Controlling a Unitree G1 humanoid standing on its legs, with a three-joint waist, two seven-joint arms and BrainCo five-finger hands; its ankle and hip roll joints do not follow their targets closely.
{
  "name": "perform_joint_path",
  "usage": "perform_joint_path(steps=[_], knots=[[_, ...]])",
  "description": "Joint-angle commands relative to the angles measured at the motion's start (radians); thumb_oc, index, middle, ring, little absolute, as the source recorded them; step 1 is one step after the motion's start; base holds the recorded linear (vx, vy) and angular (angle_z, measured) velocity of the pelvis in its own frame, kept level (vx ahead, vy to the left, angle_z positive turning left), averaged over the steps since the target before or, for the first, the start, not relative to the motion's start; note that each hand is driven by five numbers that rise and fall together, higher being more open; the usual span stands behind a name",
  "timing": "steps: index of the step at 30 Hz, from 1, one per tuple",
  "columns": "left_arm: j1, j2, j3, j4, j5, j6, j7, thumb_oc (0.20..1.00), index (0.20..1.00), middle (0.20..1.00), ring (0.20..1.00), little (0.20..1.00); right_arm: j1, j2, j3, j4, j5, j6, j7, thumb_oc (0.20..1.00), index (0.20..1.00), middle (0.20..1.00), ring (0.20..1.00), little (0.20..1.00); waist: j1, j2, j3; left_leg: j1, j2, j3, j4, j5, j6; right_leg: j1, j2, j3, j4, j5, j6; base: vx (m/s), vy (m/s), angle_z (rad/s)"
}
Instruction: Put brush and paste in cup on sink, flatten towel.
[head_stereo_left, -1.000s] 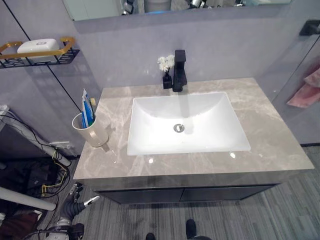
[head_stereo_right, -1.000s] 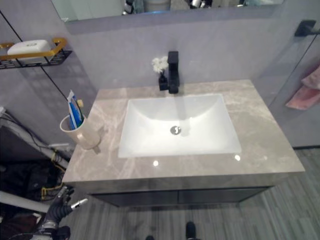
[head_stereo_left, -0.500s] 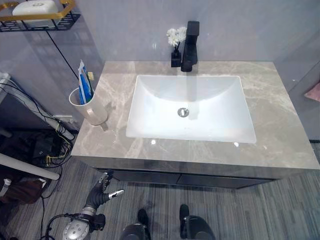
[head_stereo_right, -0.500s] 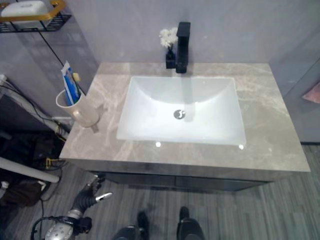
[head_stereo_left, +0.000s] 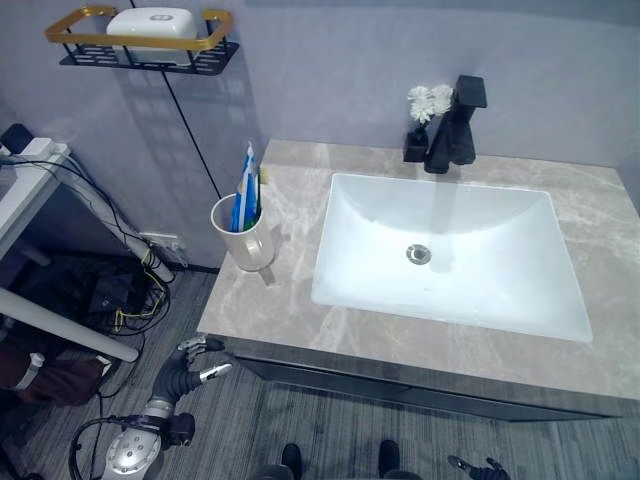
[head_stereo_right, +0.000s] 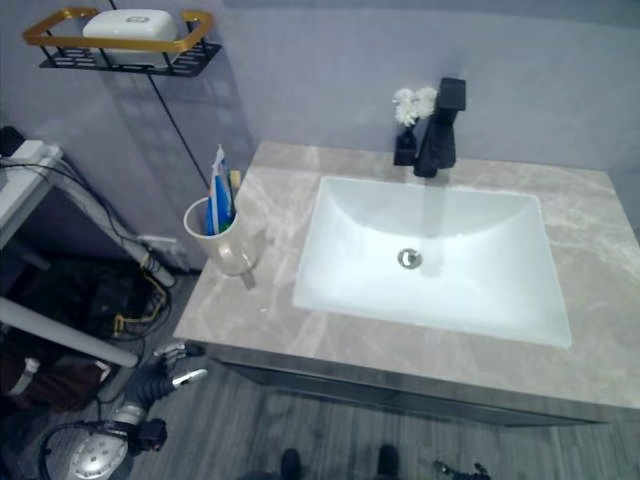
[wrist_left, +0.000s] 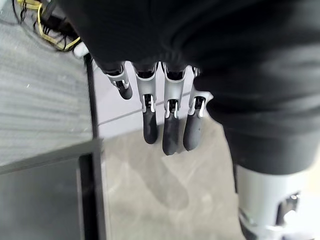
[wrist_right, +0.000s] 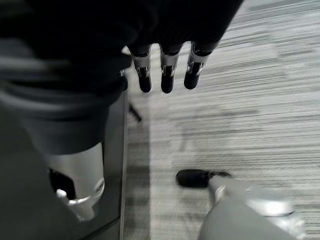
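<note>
Left eye view showed the cup (head_stereo_left: 243, 236), holding the brush (head_stereo_left: 259, 192) and paste (head_stereo_left: 243, 188), near the counter (head_stereo_left: 290, 290)'s left edge beside the sink (head_stereo_left: 450, 250), while the left hand (head_stereo_left: 190, 368) hung relaxed and empty below the front edge, and the right hand (wrist_right: 165, 75), straight-fingered, held nothing; no writing was legible.

Even, soft overhead light. White sink basin (head_stereo_left: 450, 250) is the brightest area, near blown out. No clear specular spots on the counter (head_stereo_left: 290, 300) just in front of the basin. Wall shelf (head_stereo_left: 140, 45) throws a grid shadow down the wall. Floor beside the counter is dim. Wrist views blurred, fingers (wrist_left: 170, 130) soft.
</note>
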Motion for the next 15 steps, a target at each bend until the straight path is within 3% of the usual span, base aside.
perform_joint_path(steps=[1,10,15], knots=[[-0.002,0.028,0.093,-0.145,-0.018,-0.103,0.04,1.0,1.0,1.0,1.0,1.0,-0.018,0.004,0.04,0.017,-0.032,-0.01,0.009,1.0,1.0,1.0,1.0,1.0,0.006,-0.03,-0.024,-0.109,-0.013,-0.001,0.047,0.018,0.007,0.029,-0.023,0.0,0.006,-0.013,0.017,0.04,0.034,-0.02],[-0.001,0.059,0.175,-0.285,-0.035,-0.138,0.04,1.0,1.0,1.0,1.0,1.0,0.022,0.047,0.053,0.065,-0.05,0.015,0.046,1.0,1.0,1.0,1.0,1.0,0.024,-0.047,-0.035,-0.088,-0.016,0.003,0.056,-0.004,0.01,0.052,-0.031,-0.011,0.004,-0.02,0.022,0.06,-0.002,-0.01],[-0.024,0.072,0.168,-0.296,-0.006,-0.141,0.041,1.0,1.0,1.0,1.0,1.0,0.026,0.044,0.026,0.105,-0.038,0.023,0.043,1.0,1.0,1.0,1.0,1.0,0.02,-0.048,-0.036,-0.084,-0.012,0.007,0.059,-0.009,0.008,0.056,-0.029,-0.013,0.002,-0.023,0.023,0.03,-0.015,0.0]])
